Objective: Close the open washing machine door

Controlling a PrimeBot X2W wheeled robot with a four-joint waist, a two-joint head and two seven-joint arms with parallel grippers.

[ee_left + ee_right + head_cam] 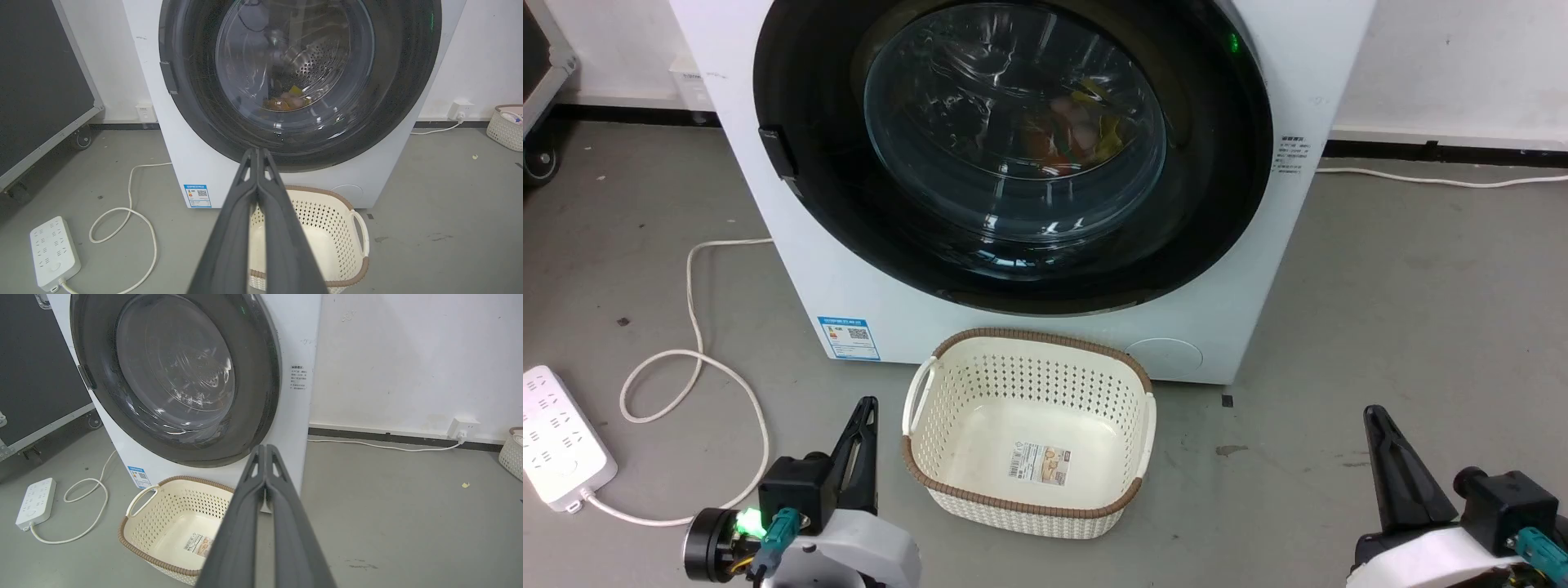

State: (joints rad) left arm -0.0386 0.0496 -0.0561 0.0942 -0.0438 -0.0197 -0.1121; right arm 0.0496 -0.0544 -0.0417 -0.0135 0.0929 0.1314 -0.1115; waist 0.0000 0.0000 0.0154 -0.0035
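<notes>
L end effector [869, 405], R end effector [1374, 412] pinched tight; basket [1031, 336] btwn, fronting washing machine door [1013, 135].

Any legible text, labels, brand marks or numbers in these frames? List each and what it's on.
Nothing reads clearly.
Blue sticker with a QR code, low on the washing machine front: too small.
Black print block on its right front edge: too small.
Barcode label on the basket floor: blurred.
</notes>
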